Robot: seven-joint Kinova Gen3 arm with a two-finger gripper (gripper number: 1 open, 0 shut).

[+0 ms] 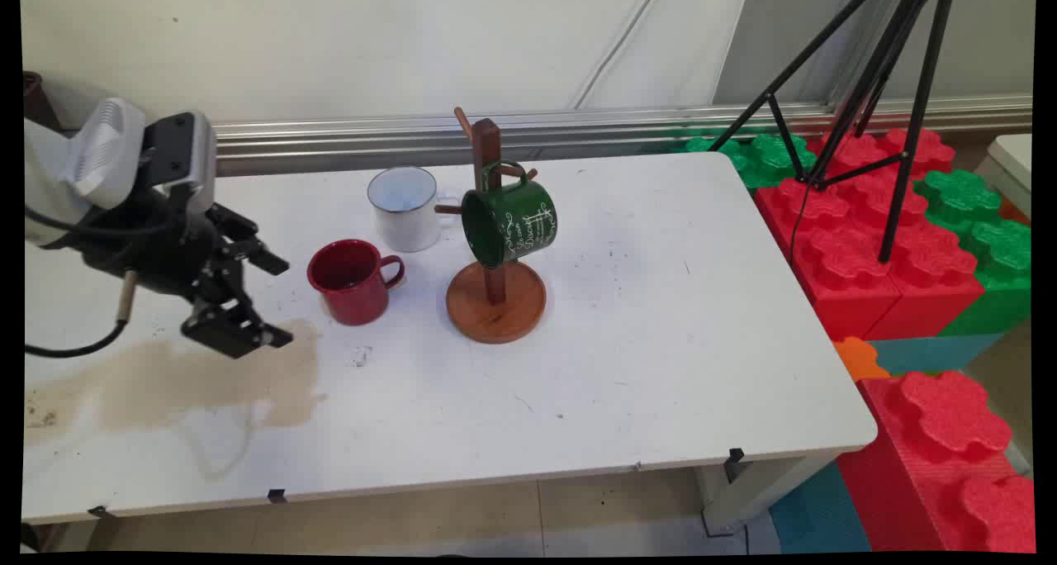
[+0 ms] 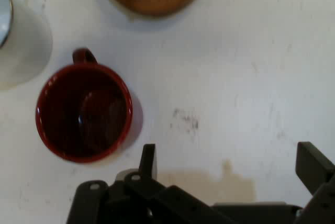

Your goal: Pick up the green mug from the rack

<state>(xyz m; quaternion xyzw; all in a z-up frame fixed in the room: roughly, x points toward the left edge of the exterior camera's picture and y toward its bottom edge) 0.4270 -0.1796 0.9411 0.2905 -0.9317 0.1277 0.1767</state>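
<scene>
A: Where's the pincer (image 1: 277,301)?
B: Low over the worktop (image 1: 661,301), above the arm's tan shadow (image 1: 165,379), fingers spread wide and holding nothing. The red mug (image 1: 351,280) stands upright just beside it, untouched.

A: And around that?
B: A white mug (image 1: 405,208) stands behind the red one. A green mug (image 1: 509,222) hangs by its handle on the wooden mug tree (image 1: 494,292).

A: Any writing?
B: White script on the green mug, too small to read.

Red mug (image 1: 352,281) upright (seemingly empty), handle toward wooden mug stand (image 1: 495,301), end effector (image 1: 279,299) wide apart beside it
</scene>
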